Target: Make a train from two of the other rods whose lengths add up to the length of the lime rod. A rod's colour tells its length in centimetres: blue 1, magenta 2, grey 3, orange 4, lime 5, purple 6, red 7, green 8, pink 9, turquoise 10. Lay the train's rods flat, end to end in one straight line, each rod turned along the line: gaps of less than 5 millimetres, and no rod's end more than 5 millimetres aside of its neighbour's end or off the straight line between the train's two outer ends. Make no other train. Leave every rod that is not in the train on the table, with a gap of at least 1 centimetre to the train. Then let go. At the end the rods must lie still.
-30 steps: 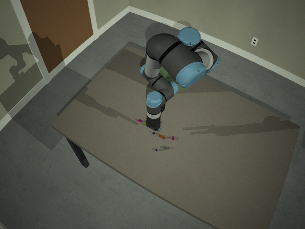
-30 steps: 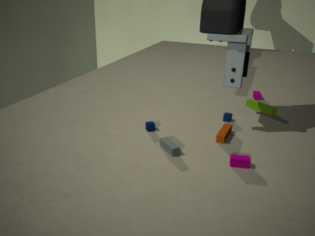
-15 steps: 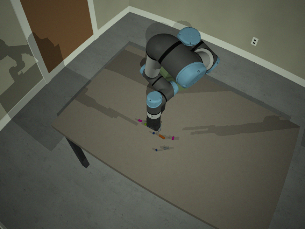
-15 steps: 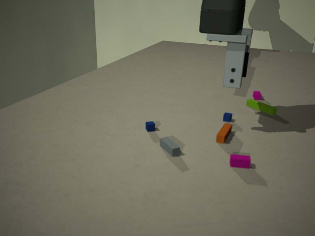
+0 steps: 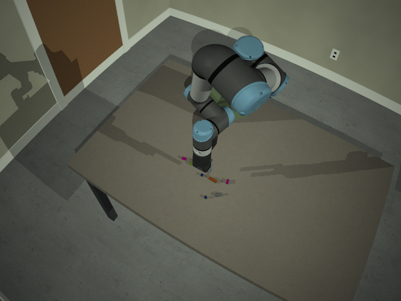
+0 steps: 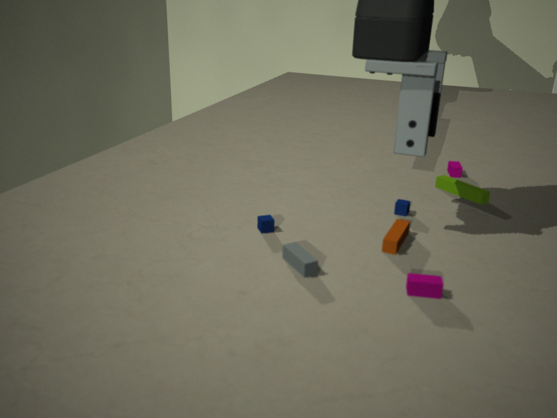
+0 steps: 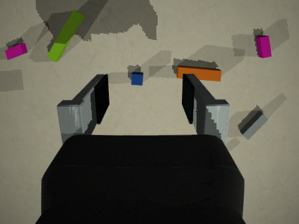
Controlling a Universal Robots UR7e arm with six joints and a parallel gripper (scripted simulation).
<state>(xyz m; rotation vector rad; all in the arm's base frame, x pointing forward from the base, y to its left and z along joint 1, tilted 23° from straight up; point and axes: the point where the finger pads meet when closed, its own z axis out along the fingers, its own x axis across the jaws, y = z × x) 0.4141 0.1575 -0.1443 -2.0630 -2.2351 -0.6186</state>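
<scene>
My gripper (image 7: pixel 145 89) is open and empty, above the table. In the wrist view a blue rod (image 7: pixel 137 78) (image 6: pixel 402 208) (image 5: pixel 202 175) lies between and ahead of the fingertips. An orange rod (image 7: pixel 201 74) (image 6: pixel 395 236) (image 5: pixel 212 179) lies beside it with a gap, roughly in line. A second blue rod (image 6: pixel 266 224) (image 5: pixel 205 197) lies near the grey rod (image 6: pixel 299 259) (image 7: pixel 253 125) (image 5: pixel 218 194), apart from it. The lime rod (image 7: pixel 62 43) (image 6: pixel 460 188) lies on the other side, mostly hidden by the gripper in the top view.
One magenta rod (image 5: pixel 227 181) (image 6: pixel 424 286) (image 7: pixel 264 47) lies beyond the orange rod's far end. Another magenta rod (image 5: pixel 184 158) (image 6: pixel 455 169) (image 7: pixel 16 51) lies near the lime rod. The table (image 5: pixel 284 214) carries all the rods; the arm's shadow falls partly over the lime rod.
</scene>
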